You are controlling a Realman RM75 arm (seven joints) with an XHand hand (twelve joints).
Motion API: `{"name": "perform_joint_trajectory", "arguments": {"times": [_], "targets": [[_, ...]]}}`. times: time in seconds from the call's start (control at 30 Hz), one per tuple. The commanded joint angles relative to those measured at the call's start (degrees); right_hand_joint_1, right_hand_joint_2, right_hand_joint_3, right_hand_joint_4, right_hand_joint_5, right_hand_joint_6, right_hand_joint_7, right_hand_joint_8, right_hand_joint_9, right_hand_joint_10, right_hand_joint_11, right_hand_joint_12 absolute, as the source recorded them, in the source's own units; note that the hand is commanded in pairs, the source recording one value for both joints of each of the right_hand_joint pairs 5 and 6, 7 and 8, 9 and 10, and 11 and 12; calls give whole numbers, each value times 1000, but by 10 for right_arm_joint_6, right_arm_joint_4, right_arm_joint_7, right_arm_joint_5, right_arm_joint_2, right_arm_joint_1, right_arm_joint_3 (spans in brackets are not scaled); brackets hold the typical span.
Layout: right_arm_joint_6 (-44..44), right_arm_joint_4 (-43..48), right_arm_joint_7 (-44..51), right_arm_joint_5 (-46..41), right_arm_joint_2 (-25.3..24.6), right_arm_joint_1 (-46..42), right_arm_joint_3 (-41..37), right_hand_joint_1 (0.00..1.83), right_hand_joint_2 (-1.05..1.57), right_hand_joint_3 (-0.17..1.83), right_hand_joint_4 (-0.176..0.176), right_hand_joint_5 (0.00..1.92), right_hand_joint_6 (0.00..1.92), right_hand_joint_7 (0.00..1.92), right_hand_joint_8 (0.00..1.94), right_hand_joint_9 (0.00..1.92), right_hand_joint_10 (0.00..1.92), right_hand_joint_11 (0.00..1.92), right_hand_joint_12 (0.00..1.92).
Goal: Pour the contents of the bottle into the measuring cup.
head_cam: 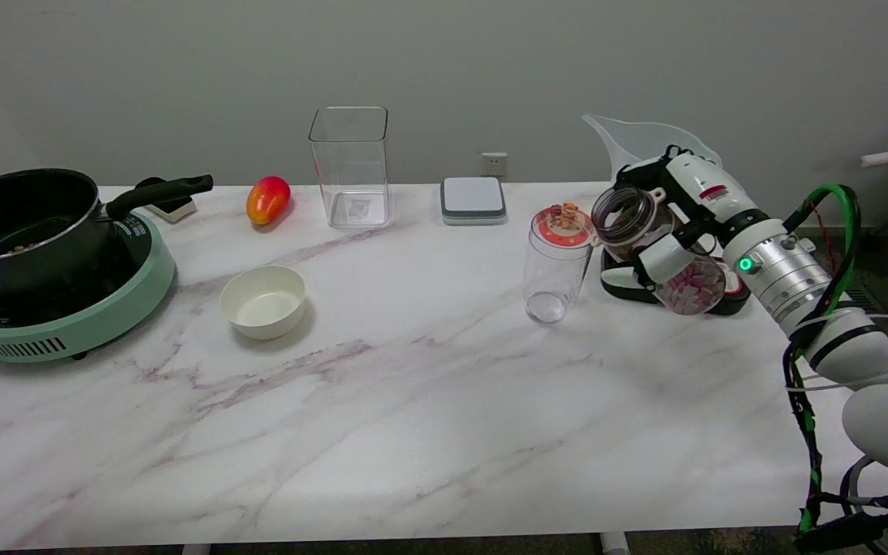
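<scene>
My right hand (pixel 679 223) grips a clear open-mouthed bottle (pixel 656 250) with pink and white pieces in its bottom. The bottle is in the air at the table's right side and leans left, its mouth toward the picture's left. The translucent measuring cup (pixel 629 142) stands behind the hand at the back right, spout pointing left, its lower part hidden by the hand and bottle. The hand and bottle are in front of and lower than the cup's rim.
A clear tumbler with a red lid (pixel 558 258) stands just left of the bottle. A black device with a red label (pixel 629 281) lies under the bottle. Farther left are a grey scale (pixel 473 199), a tall clear container (pixel 350 166), a mango (pixel 267 199), a white bowl (pixel 263 301) and a pot (pixel 28 231) on a green cooker.
</scene>
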State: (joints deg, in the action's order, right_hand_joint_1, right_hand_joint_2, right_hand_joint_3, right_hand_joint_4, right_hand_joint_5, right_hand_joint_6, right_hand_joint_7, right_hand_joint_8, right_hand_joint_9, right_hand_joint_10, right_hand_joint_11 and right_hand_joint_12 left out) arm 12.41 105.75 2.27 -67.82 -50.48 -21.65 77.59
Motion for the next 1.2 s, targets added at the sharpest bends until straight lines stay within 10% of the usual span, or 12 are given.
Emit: {"name": "perform_joint_trajectory", "arguments": {"times": [0.03, 0.73, 1.2], "targets": [[-127, 13, 14, 29, 11, 18, -48, 1510, 171, 1482, 0, 1022, 1022, 1353, 1353, 1295, 1295, 1019, 1019], [-306, 5, 6, 42, 46, 111, -113, 1504, 105, 1549, 0, 1016, 1016, 1333, 1333, 1271, 1271, 994, 994], [-381, 6, -95, 208, 58, 150, -91, 1504, -44, 1686, 0, 982, 982, 1286, 1286, 1214, 1214, 954, 954]]}}
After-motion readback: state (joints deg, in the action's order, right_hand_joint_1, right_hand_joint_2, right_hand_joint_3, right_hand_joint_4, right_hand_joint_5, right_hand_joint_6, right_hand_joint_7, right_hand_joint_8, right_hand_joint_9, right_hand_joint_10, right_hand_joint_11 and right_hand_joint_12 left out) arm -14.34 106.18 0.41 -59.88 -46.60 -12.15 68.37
